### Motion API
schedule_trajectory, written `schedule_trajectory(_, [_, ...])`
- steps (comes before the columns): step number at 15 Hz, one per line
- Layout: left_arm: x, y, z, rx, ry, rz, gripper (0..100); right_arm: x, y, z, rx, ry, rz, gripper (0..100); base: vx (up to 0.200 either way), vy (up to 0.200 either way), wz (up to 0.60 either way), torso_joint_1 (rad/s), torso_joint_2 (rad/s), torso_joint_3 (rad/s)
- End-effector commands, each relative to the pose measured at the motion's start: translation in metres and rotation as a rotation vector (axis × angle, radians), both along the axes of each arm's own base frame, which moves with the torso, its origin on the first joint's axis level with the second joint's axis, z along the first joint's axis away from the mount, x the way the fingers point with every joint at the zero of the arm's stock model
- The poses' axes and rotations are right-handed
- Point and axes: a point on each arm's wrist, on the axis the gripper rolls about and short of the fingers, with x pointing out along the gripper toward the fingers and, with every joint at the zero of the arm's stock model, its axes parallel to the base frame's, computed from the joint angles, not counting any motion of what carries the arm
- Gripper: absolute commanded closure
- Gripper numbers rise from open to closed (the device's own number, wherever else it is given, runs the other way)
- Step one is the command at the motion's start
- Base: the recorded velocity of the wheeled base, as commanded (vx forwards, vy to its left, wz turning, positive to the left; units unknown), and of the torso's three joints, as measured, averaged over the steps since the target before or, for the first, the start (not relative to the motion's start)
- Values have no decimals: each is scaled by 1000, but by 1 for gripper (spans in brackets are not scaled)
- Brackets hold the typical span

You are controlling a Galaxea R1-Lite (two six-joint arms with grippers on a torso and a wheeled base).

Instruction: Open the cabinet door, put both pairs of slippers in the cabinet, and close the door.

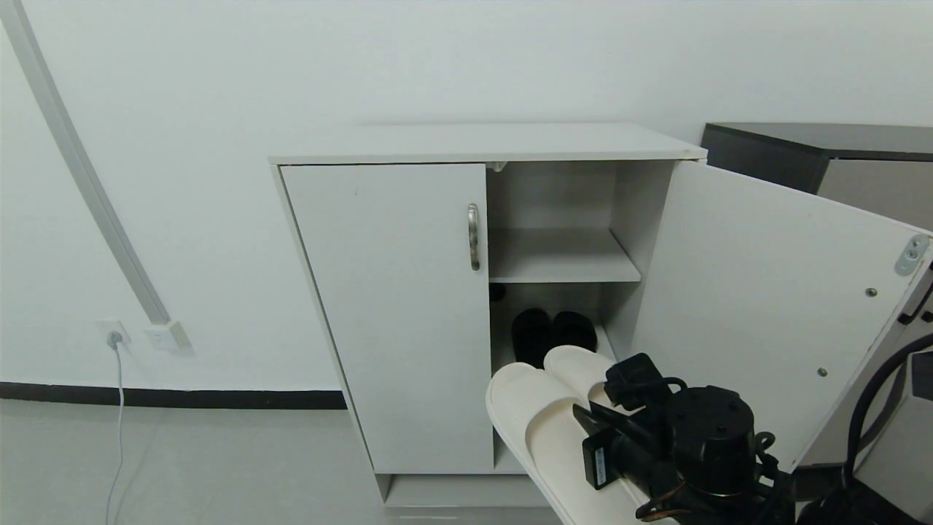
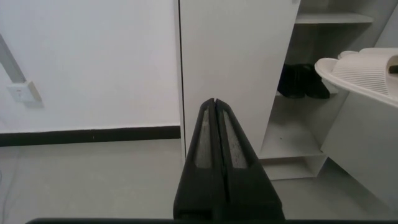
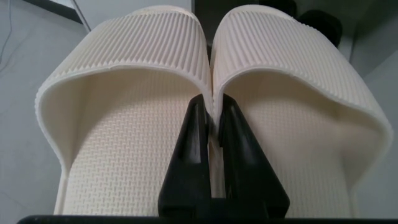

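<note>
Two white slippers (image 1: 539,408) lie side by side in the right gripper (image 3: 210,106). Its jaws are narrow and pinch the slippers' two inner edges together. The toes point away from the jaws, toward the open half of the cabinet (image 1: 481,142).

Straight beyond those toes a pair of black slippers (image 1: 552,332) sits on the cabinet's middle board, toes inward and well apart from the jaws. A shelf (image 1: 557,259) spans the opening above them, higher than the jaws.

The right door (image 1: 758,292) is swung wide and stands just beside the right gripper on its outer side. The left door (image 1: 386,313) is shut, its handle (image 1: 474,237) near the edge that borders the opening. That edge is close to the toe of the nearer white slipper. Nothing lies between the white toes and the black pair.

The left gripper (image 2: 214,102) hangs over bare floor (image 2: 93,180). Its jaws are pressed together with nothing between them. The shut door's face is ahead of them.

Farther from both grippers, past the shut door, a wall socket (image 1: 113,335) sits low on the wall. A cable (image 1: 116,423) drops from it to the floor.
</note>
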Motion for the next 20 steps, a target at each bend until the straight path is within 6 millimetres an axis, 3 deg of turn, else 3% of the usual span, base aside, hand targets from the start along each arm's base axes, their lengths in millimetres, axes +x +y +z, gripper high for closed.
schedule_trajectory(1, [0, 0, 0, 0, 1, 0, 100, 0, 0, -2, -7, 1, 5, 100, 0, 0, -600, -2, 2, -2])
schedule_trajectory(7, [0, 0, 0, 1, 1, 0, 100, 3, 3, -11, -17, -21, 3, 100, 0, 0, 0, -7, 44, 41])
schedule_trajectory(10, [0, 0, 0, -2, 1, -1, 100, 10, 19, -5, -14, -71, -42, 100, 0, 0, 0, -7, 25, 25])
schedule_trajectory(13, [0, 0, 0, 3, 1, 0, 100, 29, 37, 22, 15, -12, -200, 100, 0, 0, 0, 0, 0, 0])
schedule_trajectory(15, [0, 0, 0, 3, 1, -1, 100, 35, 45, 58, 27, -20, -321, 100, 0, 0, 0, 0, 0, 0])
schedule_trajectory(20, [0, 0, 0, 3, 1, 0, 100, 51, 55, 109, 51, -57, -387, 100, 0, 0, 0, 0, 0, 0])
